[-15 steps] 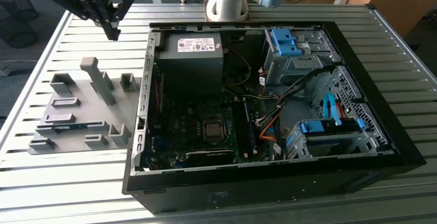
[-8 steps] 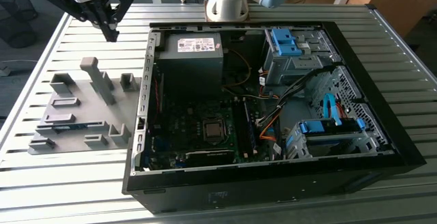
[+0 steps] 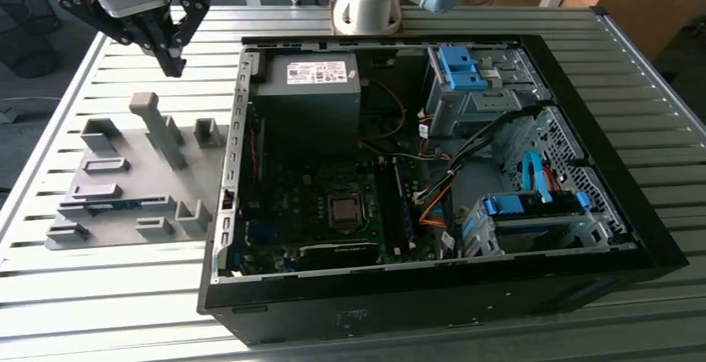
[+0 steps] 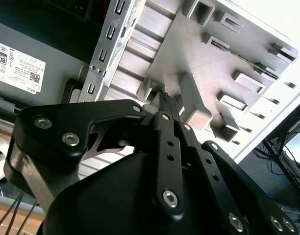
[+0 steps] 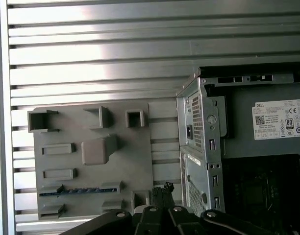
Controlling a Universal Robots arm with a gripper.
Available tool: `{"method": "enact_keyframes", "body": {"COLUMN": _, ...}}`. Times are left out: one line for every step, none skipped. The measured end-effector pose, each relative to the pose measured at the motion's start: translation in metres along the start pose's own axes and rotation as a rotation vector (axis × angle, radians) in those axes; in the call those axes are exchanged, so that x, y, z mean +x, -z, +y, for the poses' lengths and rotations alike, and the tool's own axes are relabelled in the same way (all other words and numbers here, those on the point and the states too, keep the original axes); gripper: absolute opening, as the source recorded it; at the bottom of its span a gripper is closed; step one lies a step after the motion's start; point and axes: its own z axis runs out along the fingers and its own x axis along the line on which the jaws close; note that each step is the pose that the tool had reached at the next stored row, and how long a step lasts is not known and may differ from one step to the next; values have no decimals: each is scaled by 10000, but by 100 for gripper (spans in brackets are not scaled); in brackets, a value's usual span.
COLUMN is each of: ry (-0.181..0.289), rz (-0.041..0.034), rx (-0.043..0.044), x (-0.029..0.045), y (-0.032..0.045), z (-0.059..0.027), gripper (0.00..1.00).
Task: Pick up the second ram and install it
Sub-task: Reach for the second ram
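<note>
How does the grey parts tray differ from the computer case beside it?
The grey parts tray is light grey, the computer case black. The tray is clearly smaller than the case. The tray carries the second ram; the case holds a mainboard and cables. Both lie on the slatted table.

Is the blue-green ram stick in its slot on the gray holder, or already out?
In. The second ram lies in its slot on the gray holder; the gripper hangs apart from it, holding nothing.
</note>
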Motion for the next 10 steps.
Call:
{"method": "enact_keyframes", "body": {"ry": 1, "rz": 0, "rx": 0, "x": 9, "y": -3, "z": -5, "gripper": 11}}
{"method": "enact_keyframes", "body": {"ry": 1, "rz": 0, "rx": 0, "x": 20, "y": -7, "z": -10, "gripper": 11}}
{"method": "enact_keyframes", "body": {"ry": 2, "rz": 0, "rx": 0, "x": 36, "y": -12, "z": -14, "gripper": 11}}
{"method": "enact_keyframes", "body": {"ry": 2, "rz": 0, "rx": 0, "x": 58, "y": -17, "z": -18, "gripper": 11}}
{"method": "enact_keyframes", "body": {"ry": 3, "rz": -1, "rx": 0, "x": 89, "y": -23, "z": -22, "gripper": 11}}
{"method": "enact_keyframes", "body": {"ry": 2, "rz": -1, "rx": -1, "x": 123, "y": -28, "z": -26, "gripper": 11}}
{"method": "enact_keyframes", "body": {"ry": 1, "rz": -1, "rx": -1, "x": 154, "y": -33, "z": -30, "gripper": 11}}
{"method": "enact_keyframes", "body": {"ry": 1, "rz": 0, "rx": 0, "x": 179, "y": -36, "z": -36, "gripper": 11}}
{"method": "enact_keyframes", "body": {"ry": 2, "rz": 0, "rx": 0, "x": 203, "y": -40, "z": -47, "gripper": 11}}
{"method": "enact_keyframes", "body": {"ry": 1, "rz": 0, "rx": 0, "x": 222, "y": -44, "z": -62, "gripper": 11}}
